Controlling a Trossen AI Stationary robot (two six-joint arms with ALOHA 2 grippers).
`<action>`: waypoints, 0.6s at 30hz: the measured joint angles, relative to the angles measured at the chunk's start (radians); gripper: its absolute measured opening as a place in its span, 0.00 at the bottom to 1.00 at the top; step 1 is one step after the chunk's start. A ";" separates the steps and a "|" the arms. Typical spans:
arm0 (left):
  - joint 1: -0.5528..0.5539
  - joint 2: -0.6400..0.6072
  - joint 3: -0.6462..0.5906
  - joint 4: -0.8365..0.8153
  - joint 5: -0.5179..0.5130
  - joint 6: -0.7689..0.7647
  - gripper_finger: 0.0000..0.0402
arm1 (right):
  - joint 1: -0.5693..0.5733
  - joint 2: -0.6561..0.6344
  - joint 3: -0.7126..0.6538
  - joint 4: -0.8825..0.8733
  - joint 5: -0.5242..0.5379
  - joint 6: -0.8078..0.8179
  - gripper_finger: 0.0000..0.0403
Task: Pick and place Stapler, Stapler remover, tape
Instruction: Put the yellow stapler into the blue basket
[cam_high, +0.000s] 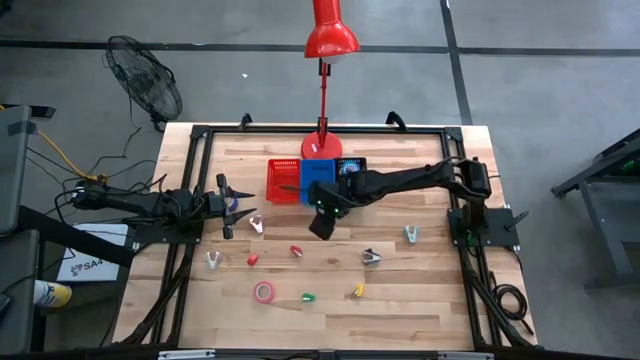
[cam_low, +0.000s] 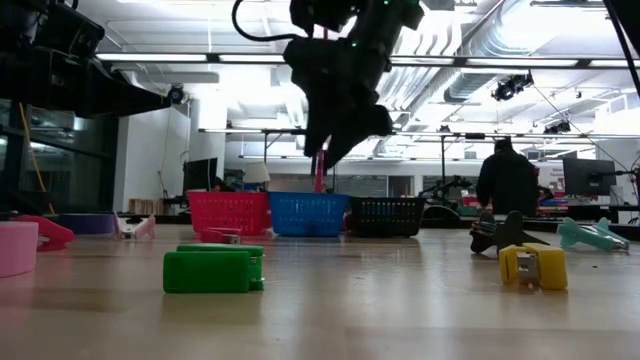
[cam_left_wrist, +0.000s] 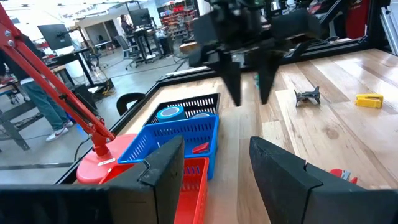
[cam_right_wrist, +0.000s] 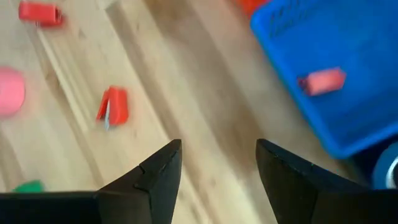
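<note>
— Just below the blue bin (cam_high: 322, 178) at mid-frame in the high view, my right gripper (cam_high: 320, 224) hangs over bare wood, fingers spread and nothing between them.

— Why there?

— I judge it's between loads: a red piece (cam_right_wrist: 321, 81) already lies in that bin, and a blue tape (cam_left_wrist: 170, 112) sits in the black bin (cam_left_wrist: 200, 101) beside it. The red stapler (cam_right_wrist: 112, 104) lies just beyond the fingers, lower left of them in the high view, so it looks the handiest next pick.

— And the rest?

— Pink tape (cam_high: 264, 292) sits low and left of centre, with the green stapler (cam_high: 308, 297) and yellow stapler (cam_high: 358, 290) to its right along the same row. All well apart, which leaves room for the fingers.

— Left arm?

— My left gripper (cam_high: 232, 206) waits at the left edge, fingers parted, holding nothing, clear of the other arm.
</note>
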 joint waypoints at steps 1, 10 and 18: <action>0.000 0.000 0.000 0.000 0.000 0.000 0.45 | 0.007 0.000 0.000 -0.018 -0.013 0.025 0.49; 0.000 0.000 0.000 0.000 0.000 0.000 0.45 | 0.083 0.000 0.000 -0.157 -0.118 0.433 0.49; 0.000 0.000 0.000 0.000 0.000 0.000 0.45 | 0.196 0.000 0.000 -0.223 -0.083 0.663 0.49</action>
